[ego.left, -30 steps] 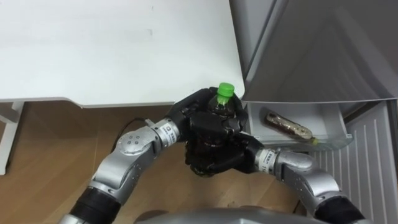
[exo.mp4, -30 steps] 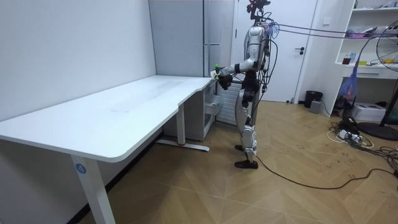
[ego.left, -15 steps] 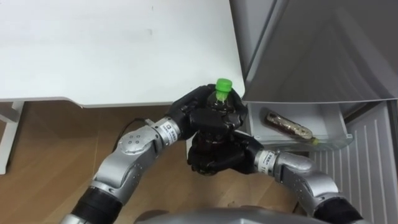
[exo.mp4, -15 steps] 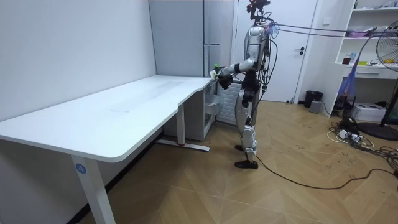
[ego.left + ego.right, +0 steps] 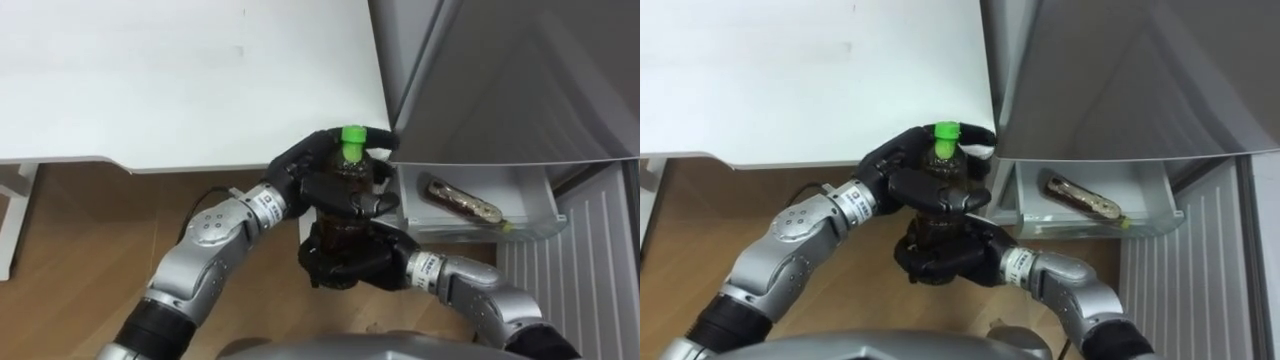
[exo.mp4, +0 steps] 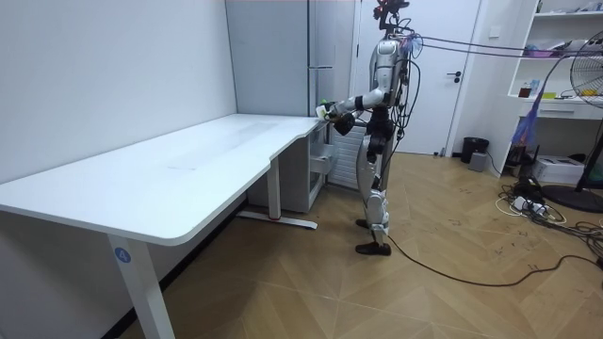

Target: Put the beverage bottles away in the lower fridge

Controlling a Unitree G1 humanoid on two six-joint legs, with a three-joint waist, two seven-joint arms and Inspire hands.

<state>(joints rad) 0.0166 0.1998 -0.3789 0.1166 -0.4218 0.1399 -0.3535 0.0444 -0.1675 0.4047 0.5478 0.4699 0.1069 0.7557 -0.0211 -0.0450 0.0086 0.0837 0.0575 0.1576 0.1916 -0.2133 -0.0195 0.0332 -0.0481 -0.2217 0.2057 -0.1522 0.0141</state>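
- Right hand: nearest item, low and to the left of the pulled-out white plastic fridge drawer. Its fingers are curled round the lower body of the dark drink bottle with the green screw cap.
- Dark drink bottle: upright with the cap on top, held in the air just left of the drawer's near corner (clear of the drawer) above the wooden floor.
- Left hand: just left of the drawer. Its fingers and thumb are wrapped round the bottle's upper body below the cap.
- Drawer contents: one small brown bottle, lying on its side.
- Flat white tabletop: to the left of the drawer and beyond it, with its near corner close to the held bottle.
- Tall grey fridge: directly above and behind the drawer. In the room view the robot stands upright before it.
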